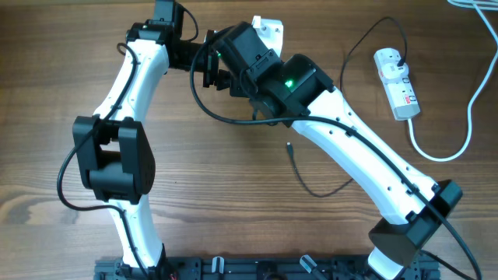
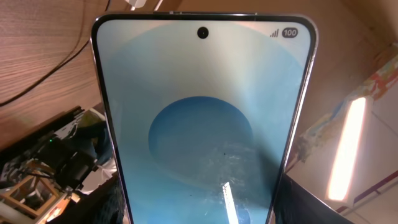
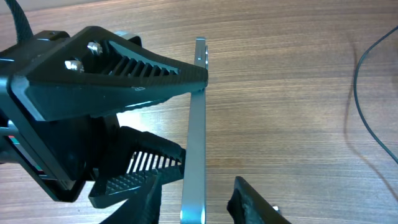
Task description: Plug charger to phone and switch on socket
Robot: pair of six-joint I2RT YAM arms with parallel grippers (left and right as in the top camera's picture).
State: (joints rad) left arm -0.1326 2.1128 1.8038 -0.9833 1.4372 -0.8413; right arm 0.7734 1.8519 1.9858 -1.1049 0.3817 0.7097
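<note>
The phone, its blue screen lit, fills the left wrist view. My left gripper is shut on its side edges and holds it off the table. In the right wrist view the phone shows edge-on between my right gripper's fingers, which are open with a gap on the right. Overhead, both grippers meet at the back centre and hide the phone. The charger's connector tip lies free on the table. Its cable runs to the plug in the socket at the right.
The socket's thick white cord loops off the right edge. The black charger cable crosses the table in the left wrist view and the right wrist view. A white part shows behind my right wrist.
</note>
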